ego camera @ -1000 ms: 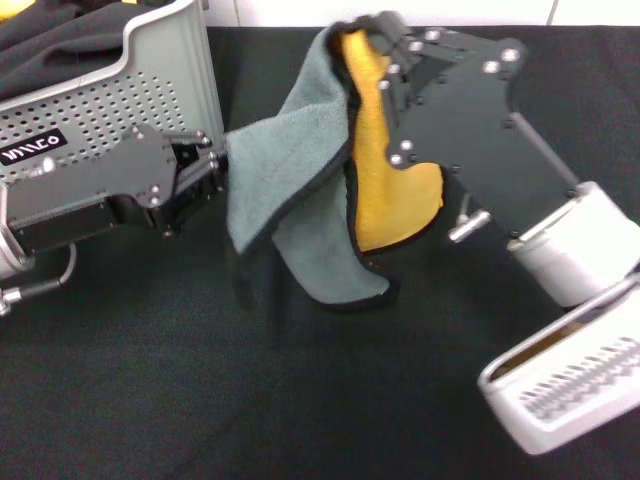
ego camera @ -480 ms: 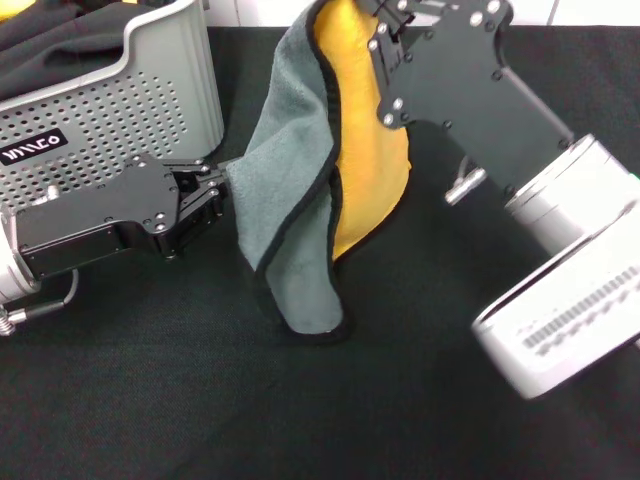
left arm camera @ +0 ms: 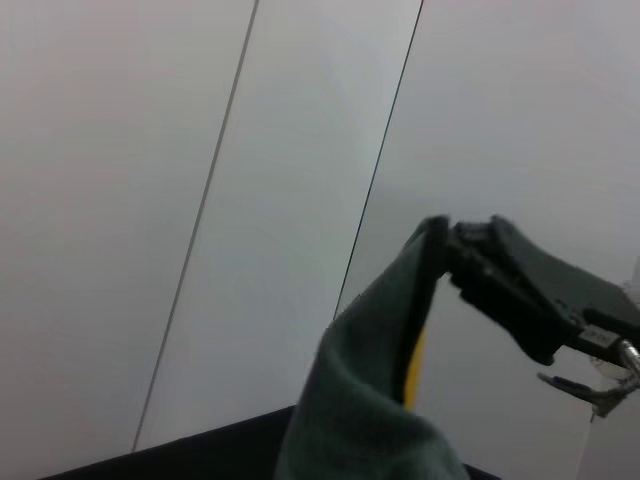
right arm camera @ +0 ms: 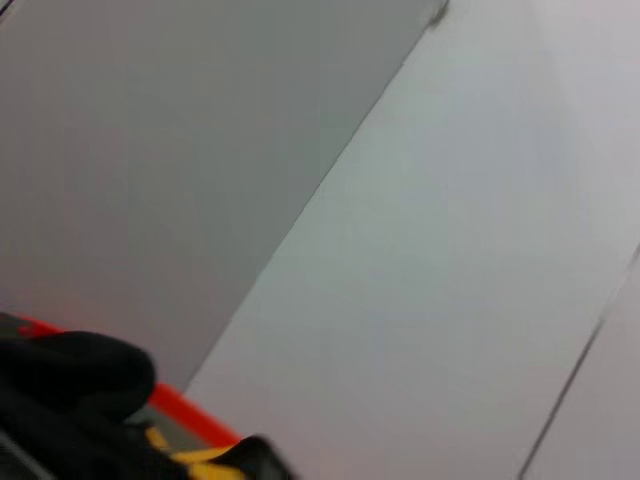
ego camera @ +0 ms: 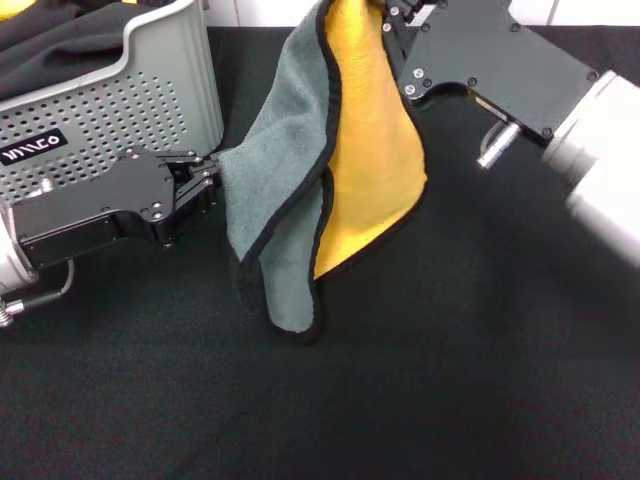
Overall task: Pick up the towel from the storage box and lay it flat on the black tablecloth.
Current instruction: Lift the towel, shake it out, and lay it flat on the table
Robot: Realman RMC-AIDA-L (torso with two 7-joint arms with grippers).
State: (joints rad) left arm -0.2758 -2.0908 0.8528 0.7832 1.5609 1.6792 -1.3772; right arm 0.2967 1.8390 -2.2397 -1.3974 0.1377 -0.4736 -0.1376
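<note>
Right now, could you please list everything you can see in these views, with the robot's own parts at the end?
towel: one, grey on one face and yellow-orange on the other with black trim, hanging folded above the cloth, held at its top and at its left edge.
storage box: one, light grey with perforated sides and a black label, at the far left of the table.
black bunched cloth: one, dark, lying inside the storage box.
black tablecloth: one, black, covering the whole table.
wall panels: pale grey, behind the table.
left end effector: one, black, beside the storage box, pinching the towel's left edge.
right end effector: one, black, raised at the far side, gripping the towel's top.
</note>
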